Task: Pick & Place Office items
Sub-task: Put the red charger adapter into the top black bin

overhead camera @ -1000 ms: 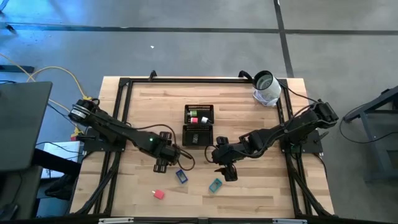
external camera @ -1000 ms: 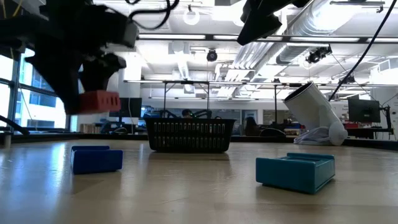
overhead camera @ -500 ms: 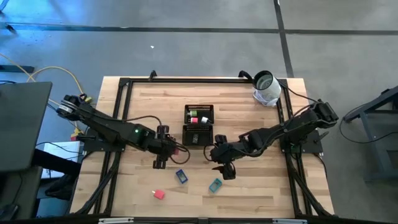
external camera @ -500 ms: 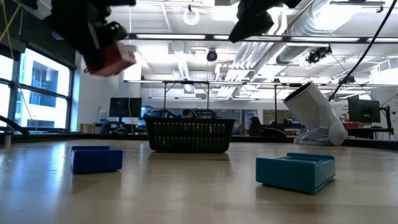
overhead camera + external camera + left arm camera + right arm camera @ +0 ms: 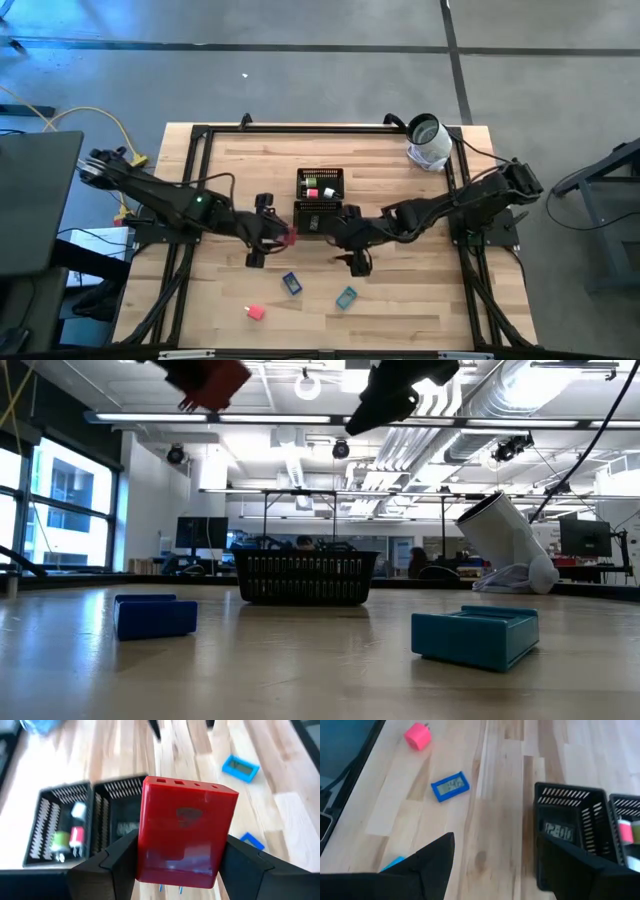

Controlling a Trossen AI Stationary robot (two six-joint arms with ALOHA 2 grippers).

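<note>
On the left, the left gripper (image 5: 281, 237) hangs above the table (image 5: 400, 300), just left of the black tray (image 5: 319, 203), its fingers (image 5: 112, 865) clenched on a red block (image 5: 186, 831) with two small prongs at its underside; in the low view the red block sits high near the top edge, well clear of the wood. Near the front left of the table a pink block (image 5: 256, 312) lies alone. To its right, and a little farther back, a blue block (image 5: 292, 284) with a small display lies flat, and right of that a teal block (image 5: 346, 297) rests on the wood. The tray stands at the middle of the table with two compartments: the far one holds a green piece (image 5: 60, 841), a red-and-white piece (image 5: 76, 837) and a white piece (image 5: 78, 810), and the near one holds a black item (image 5: 559, 832) with a display. Just right of the tray's near compartment the right gripper (image 5: 357, 258) hovers over bare wood, its fingers (image 5: 431, 852) spread apart and holding nothing. At the far right corner a white-and-grey roll (image 5: 428, 142) lies on the table.
</note>
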